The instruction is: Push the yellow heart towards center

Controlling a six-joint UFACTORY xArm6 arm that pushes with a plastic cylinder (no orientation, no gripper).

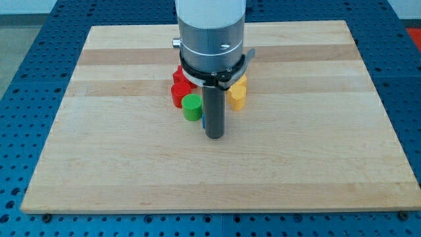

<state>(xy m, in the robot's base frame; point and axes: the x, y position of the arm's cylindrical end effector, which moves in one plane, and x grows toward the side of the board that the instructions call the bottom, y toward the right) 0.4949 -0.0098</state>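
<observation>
A yellow block (pixel 237 94), partly hidden by the arm so its shape is hard to make out, sits just right of the rod near the board's middle. My tip (pixel 215 136) rests on the board just below and left of it, close to it. A green round block (pixel 192 106) lies just left of the rod. Red blocks (pixel 179 89) sit above the green one, partly hidden by the arm. A sliver of blue (pixel 204 122) shows at the rod's left edge.
The wooden board (pixel 99 151) lies on a blue perforated table (pixel 20 99). The arm's grey body (pixel 210 33) covers the board's top middle and hides what lies behind it.
</observation>
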